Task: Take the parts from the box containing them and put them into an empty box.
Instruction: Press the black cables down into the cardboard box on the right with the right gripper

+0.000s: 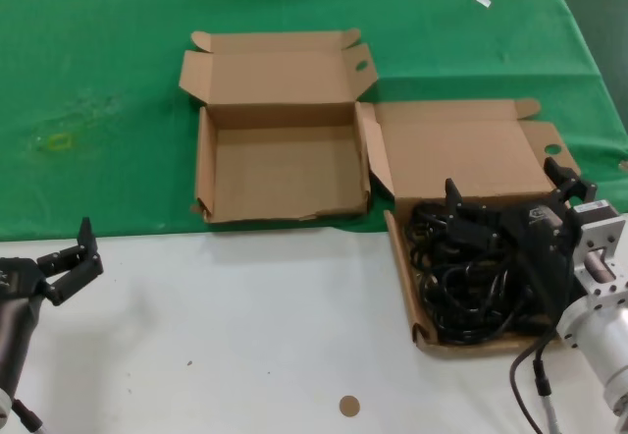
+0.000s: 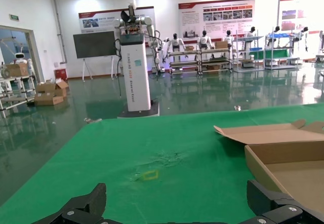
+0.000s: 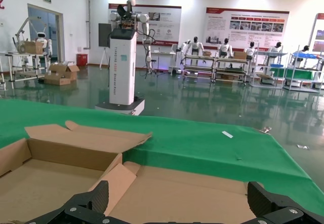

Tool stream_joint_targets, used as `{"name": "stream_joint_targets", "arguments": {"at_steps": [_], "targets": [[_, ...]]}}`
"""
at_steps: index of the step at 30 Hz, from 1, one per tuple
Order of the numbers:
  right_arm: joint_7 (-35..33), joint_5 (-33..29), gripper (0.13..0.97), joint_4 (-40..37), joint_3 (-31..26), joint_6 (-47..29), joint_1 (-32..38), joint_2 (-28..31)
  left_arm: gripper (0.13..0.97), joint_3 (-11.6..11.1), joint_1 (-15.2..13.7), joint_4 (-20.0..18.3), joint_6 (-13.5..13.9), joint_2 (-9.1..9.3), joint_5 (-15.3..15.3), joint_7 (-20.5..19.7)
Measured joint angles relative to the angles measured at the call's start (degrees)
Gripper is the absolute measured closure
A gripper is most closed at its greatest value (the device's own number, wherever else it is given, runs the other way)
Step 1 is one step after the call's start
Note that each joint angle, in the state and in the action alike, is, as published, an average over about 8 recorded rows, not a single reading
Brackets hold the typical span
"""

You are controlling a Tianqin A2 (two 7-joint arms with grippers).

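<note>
Right gripper (image 1: 505, 203), jaws spread wide and empty, hangs over black rubbery cords (image 1: 469, 277) heaped in the squarish brown cardboard box (image 1: 400, 262), poised to grasp; the wide empty cardboard box (image 1: 283, 174) waits at ten o'clock. Left gripper (image 1: 74, 260) idles open.

Cords (image 1: 471, 277) in right box (image 1: 417, 331) (head view)

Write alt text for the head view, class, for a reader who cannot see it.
The right gripper hangs open over a brown box full of tangled black power cords. To its left an empty box sits with its lid open on the green cloth. The left gripper waits, open, above the white table.
</note>
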Motion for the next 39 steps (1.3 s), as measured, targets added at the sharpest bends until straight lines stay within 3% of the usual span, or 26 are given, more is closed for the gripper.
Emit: {"name": "stream_joint_targets", "arguments": {"at_steps": [29, 39], "targets": [[0.0, 0.0, 0.129, 0.0, 0.0, 0.0, 0.0, 0.0, 0.152, 0.0, 0.0, 0.0, 0.0, 0.0, 0.0, 0.0], [0.0, 0.0, 0.129, 0.0, 0.0, 0.0, 0.0, 0.0, 0.244, 0.0, 0.0, 0.0, 0.0, 0.0, 0.0, 0.0]]}}
